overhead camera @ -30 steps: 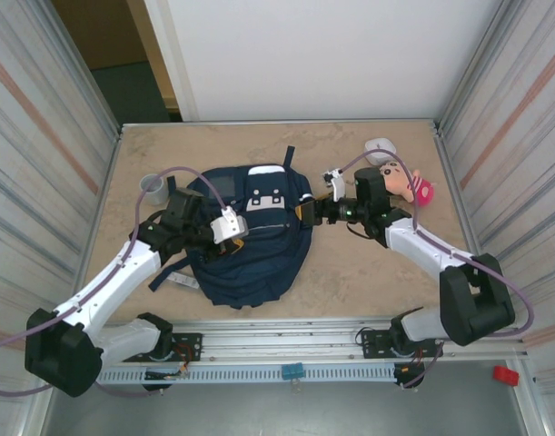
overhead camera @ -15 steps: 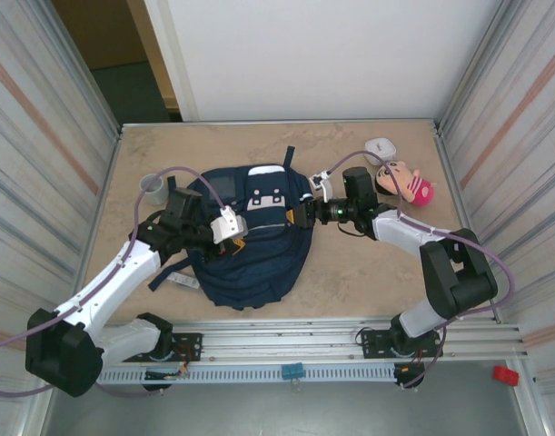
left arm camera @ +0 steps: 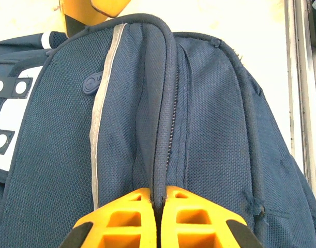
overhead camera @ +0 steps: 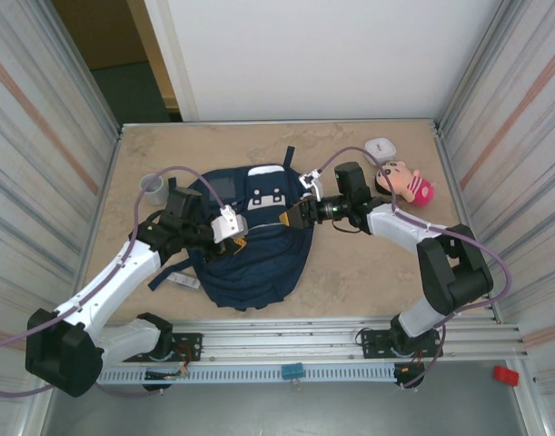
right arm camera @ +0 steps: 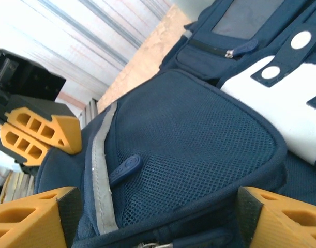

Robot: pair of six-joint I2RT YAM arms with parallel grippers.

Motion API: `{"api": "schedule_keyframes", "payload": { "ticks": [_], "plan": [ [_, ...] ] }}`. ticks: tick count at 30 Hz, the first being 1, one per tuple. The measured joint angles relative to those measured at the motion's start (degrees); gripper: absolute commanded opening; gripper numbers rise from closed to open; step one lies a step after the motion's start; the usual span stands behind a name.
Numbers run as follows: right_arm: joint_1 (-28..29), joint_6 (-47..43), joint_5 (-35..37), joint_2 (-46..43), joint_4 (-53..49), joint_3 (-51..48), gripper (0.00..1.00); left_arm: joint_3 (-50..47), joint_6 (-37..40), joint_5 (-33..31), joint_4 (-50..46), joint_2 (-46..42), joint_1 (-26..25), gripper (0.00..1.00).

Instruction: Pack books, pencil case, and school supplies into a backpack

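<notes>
The navy-blue backpack (overhead camera: 254,250) lies flat in the middle of the table, with its white patches (overhead camera: 266,195) toward the far end. My left gripper (overhead camera: 238,240) rests on its left half. In the left wrist view the left gripper (left arm camera: 158,199) is shut on a raised zipper ridge of the backpack (left arm camera: 209,119). My right gripper (overhead camera: 289,217) is at the bag's right edge. Seen from the right wrist, the right gripper (right arm camera: 152,227) is open. Its fingers (right arm camera: 28,219) stand on either side of the backpack's mesh front panel (right arm camera: 199,150), near a dark zipper pull (right arm camera: 124,168).
A grey cup (overhead camera: 153,186) stands left of the bag. A pink-clothed doll (overhead camera: 406,182) and a small white rounded case (overhead camera: 381,146) lie at the back right. Metal walls close in both sides, and a rail runs along the near edge.
My right gripper has slid left from beside the bag onto its right edge. The left gripper has kept its hold and stayed still.
</notes>
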Motion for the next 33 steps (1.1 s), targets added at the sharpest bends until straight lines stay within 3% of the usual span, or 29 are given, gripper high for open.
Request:
{"api": "schedule_keyframes", "payload": {
  "ticks": [12, 19, 26, 33],
  "plan": [
    [-0.1, -8.5, -4.2, -5.2, -13.5, 0.0, 0.58, 0.0, -2.1, -1.1, 0.3, 0.0, 1.0, 0.0],
    [-0.1, -10.6, -4.3, -12.5, -15.9, -2.3, 0.75, 0.0, -2.7, -0.7, 1.4, 0.0, 1.0, 0.0],
    [-1.7, -7.2, 1.1, -9.1, -10.3, -2.4, 0.77, 0.0, -2.8, 0.2, 1.5, -0.3, 1.4, 0.0],
    [-1.4, -5.6, 0.1, -3.6, -6.7, -2.4, 0.75, -0.4, -2.9, 0.4, 1.9, -0.9, 1.4, 0.0]
  ]
}}
